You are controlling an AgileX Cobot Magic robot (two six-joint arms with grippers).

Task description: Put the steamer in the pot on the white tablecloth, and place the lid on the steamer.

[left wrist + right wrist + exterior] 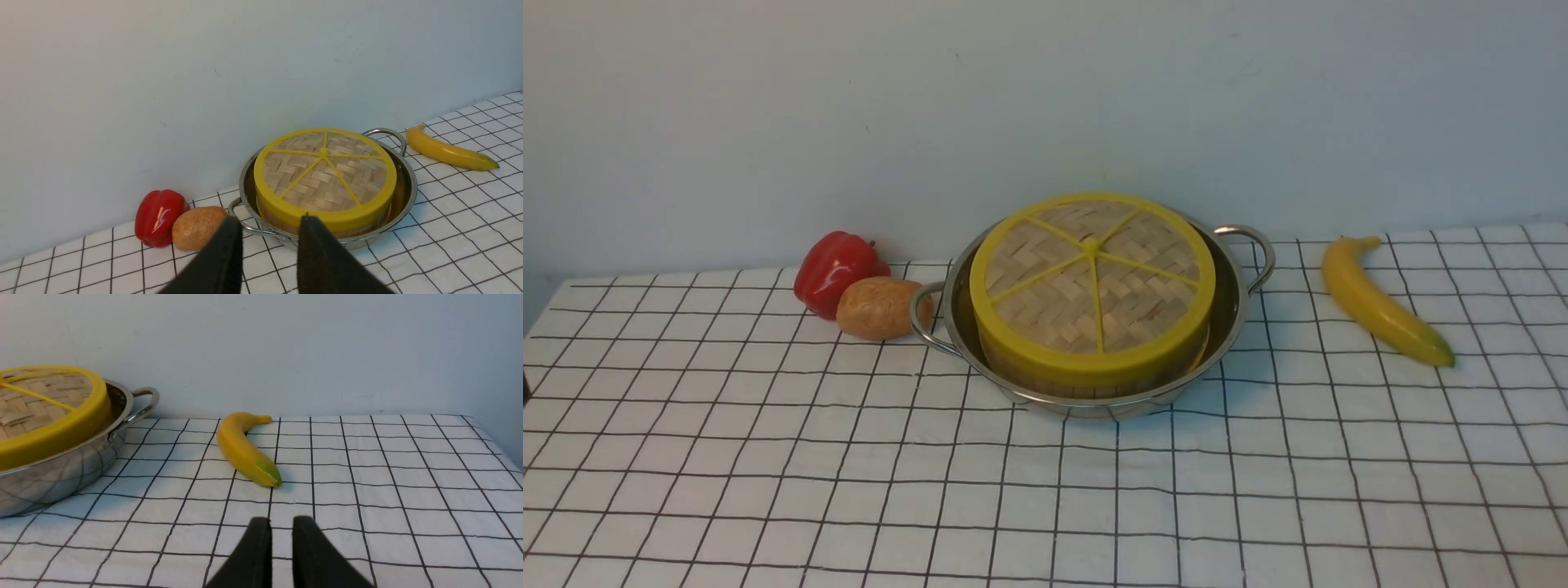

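The steel pot (1235, 322) stands on the white tablecloth (1045, 506) near the back wall. Inside it sits the steamer (1086, 382), of which only the bamboo side wall shows. The woven lid (1094, 278) with yellow rim and spokes lies flat on top and hides the contents. Neither gripper appears in the front view. In the left wrist view my left gripper (270, 220) hovers short of the pot (408, 192) and lid (325, 175), open and empty. My right gripper (282, 520) is over bare cloth, slightly open and empty, with the pot (61, 473) off to its side.
A red pepper (837, 269) and a potato (880, 308) lie against the pot's left handle. A banana (1380, 302) lies to the pot's right, also ahead of the right gripper as the banana (245, 451). A pale wall runs close behind everything.
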